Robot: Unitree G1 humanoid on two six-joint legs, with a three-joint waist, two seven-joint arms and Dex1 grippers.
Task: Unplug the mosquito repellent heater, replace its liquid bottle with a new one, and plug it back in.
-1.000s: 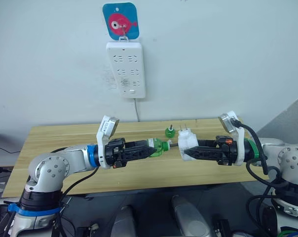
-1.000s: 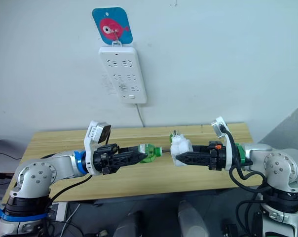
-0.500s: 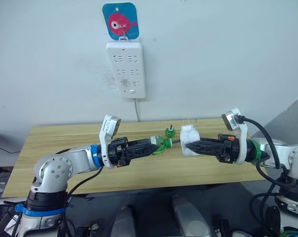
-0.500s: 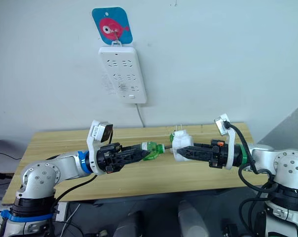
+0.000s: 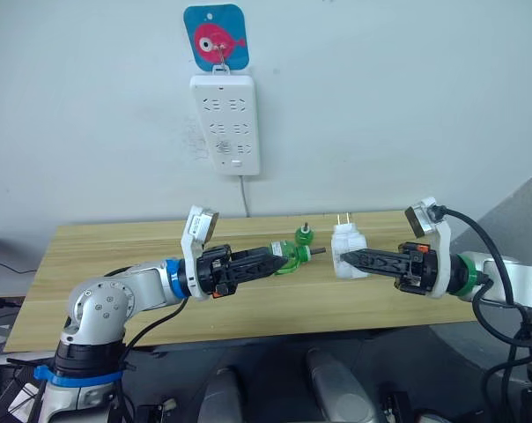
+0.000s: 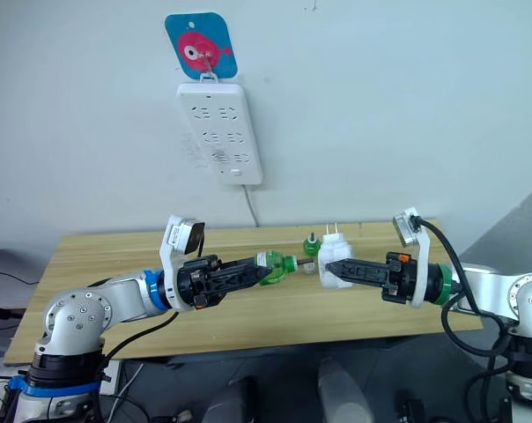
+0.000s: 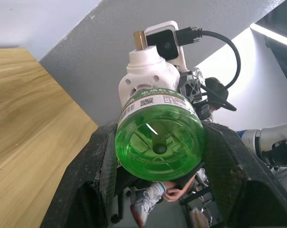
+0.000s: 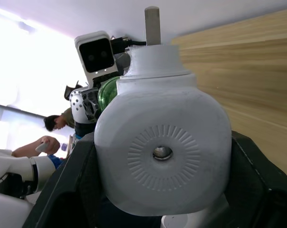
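Liquid bottle [image 5: 288,258] clamped in left jaws, mosquito repellent heater [image 5: 347,249] in right jaws

The only printing sits on the bottle [image 7: 158,142]: a white label band round its shoulder, at about 12 o'clock above its green base in the left wrist view. The band carries a small square code toward 11 o'clock and lines of fine print running on toward 1 o'clock, but none of it can be read. The blue tag [image 5: 216,36] on the wall above the power strip [image 5: 225,122] bears a pink fish drawing and no words. The heater [image 8: 162,153] shows no lettering.
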